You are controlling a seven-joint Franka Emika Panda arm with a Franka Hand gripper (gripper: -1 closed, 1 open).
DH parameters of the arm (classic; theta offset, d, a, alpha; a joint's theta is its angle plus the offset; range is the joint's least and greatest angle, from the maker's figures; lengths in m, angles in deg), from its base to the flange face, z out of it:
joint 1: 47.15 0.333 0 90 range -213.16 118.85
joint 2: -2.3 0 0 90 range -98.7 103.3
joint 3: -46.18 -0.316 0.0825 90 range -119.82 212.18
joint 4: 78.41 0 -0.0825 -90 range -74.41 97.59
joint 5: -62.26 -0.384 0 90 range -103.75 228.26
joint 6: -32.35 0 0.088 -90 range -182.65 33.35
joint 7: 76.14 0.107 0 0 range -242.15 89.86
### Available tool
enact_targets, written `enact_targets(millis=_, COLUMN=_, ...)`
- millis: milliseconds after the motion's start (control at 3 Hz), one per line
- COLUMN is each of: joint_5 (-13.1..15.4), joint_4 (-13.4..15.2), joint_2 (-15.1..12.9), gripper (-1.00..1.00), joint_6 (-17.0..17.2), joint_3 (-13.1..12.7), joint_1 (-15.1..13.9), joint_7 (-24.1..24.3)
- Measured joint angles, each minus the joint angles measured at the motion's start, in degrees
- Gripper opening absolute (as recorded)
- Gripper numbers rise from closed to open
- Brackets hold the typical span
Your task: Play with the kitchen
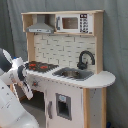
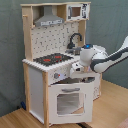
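The kitchen (image 1: 95, 82) is a tall white and light-wood toy, seen in both exterior views. It has a black-red hob (image 1: 42, 65), a sink (image 1: 74, 74), a black faucet (image 1: 84, 59), a grey hood (image 1: 41, 28) and a small microwave (image 1: 74, 23). In the second exterior view the hob (image 2: 52, 59), faucet (image 2: 75, 40) and windowed oven door (image 2: 67, 101) face the camera. My white arm (image 2: 102, 58) reaches in from the second exterior view's right. My gripper (image 2: 79, 71) hangs at the front panel beside the knobs (image 2: 57, 76), just above the oven door.
A grey curtain (image 1: 116, 45) hangs behind the kitchen. The kitchen stands on a wooden floor (image 2: 112, 107). In the first exterior view my arm (image 1: 18, 75) fills the lower left, close to the kitchen's hob-side corner.
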Motion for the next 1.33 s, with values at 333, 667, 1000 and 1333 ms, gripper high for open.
enact_targets(millis=333, joint_5=0.0, joint_4=0.0, joint_2=-2.0, gripper=-1.0, joint_6=0.0, joint_3=-3.9, joint_1=-4.2, joint_7=-0.7)
enact_targets(millis=667, joint_5=0.0, joint_4=-0.1, joint_2=-2.0, gripper=-1.0, joint_6=-1.1, joint_3=-7.8, joint_1=-8.4, joint_7=-0.7)
enact_targets(millis=1000, joint_5=-0.5, joint_4=-0.4, joint_2=-2.0, gripper=-1.0, joint_6=-3.8, joint_3=-11.5, joint_1=-11.0, joint_7=2.2)
enact_targets(millis=1333, joint_5=-1.0, joint_4=-0.8, joint_2=-2.0, gripper=-1.0, joint_6=-6.0, joint_3=-14.7, joint_1=-11.8, joint_7=6.5)
